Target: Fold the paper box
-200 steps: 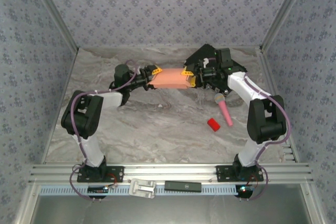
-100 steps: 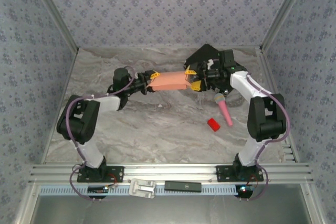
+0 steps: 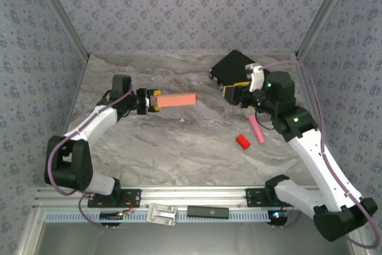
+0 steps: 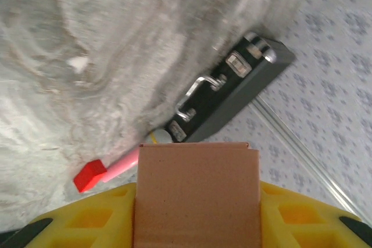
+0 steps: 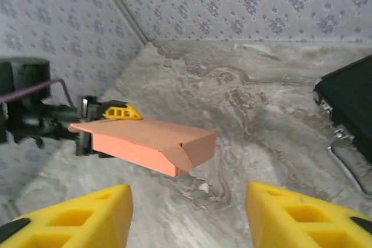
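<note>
**While one gripper carries the box alone, the grip is the weak spot**

Because the left gripper [image 3: 150, 100] pinches the paper box [image 3: 177, 99] by one end only, the salmon-orange carton juts out sideways toward the middle of the table [image 3: 179, 159]. It looks to be held clear of the marbled surface, with nothing under its free end. The yellow fingers [image 4: 87, 219] are closed against its two sides. Thin cardboard gives under such a squeeze: too much pressure could cave the walls in, and too little could let the box sag, twist or slide out.

The right gripper [image 3: 237, 92] hangs well apart from the box, just beside the black case [image 3: 234, 67], its fingers spread wide with nothing between them. If it comes in to work the free end, an off-centre push could lever the box out of the left pinch or dent a corner. The end facing it shows a slanted crease, though I cannot tell whether its flap is locked, so it may spring open. A careless swing could also clip the case.
</note>
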`<state>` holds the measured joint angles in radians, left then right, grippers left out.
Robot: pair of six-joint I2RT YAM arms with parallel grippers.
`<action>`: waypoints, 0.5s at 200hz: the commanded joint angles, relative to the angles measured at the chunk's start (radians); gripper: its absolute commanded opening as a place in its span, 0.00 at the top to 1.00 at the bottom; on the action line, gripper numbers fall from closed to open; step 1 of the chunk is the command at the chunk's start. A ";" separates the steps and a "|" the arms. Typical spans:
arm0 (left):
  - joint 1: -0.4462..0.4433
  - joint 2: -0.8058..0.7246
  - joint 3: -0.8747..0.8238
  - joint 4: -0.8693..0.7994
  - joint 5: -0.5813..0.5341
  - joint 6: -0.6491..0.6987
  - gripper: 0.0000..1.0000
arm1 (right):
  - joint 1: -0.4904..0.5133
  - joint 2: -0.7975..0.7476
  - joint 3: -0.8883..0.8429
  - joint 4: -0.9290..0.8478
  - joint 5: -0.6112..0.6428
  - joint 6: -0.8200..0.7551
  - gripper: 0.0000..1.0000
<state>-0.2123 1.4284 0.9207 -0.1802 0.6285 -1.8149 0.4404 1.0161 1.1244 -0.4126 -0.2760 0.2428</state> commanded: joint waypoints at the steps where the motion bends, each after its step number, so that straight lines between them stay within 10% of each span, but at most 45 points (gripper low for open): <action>1: 0.018 0.003 -0.034 -0.133 -0.021 -0.017 0.74 | 0.121 0.086 0.000 -0.039 0.284 -0.286 0.47; 100: 0.039 0.061 -0.063 -0.140 0.007 -0.024 0.74 | 0.257 0.512 0.312 -0.319 0.313 -0.364 0.49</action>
<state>-0.1833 1.4818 0.8612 -0.2703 0.6289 -1.8225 0.6964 1.5078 1.3811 -0.6872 0.0223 -0.1165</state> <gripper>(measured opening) 0.437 0.527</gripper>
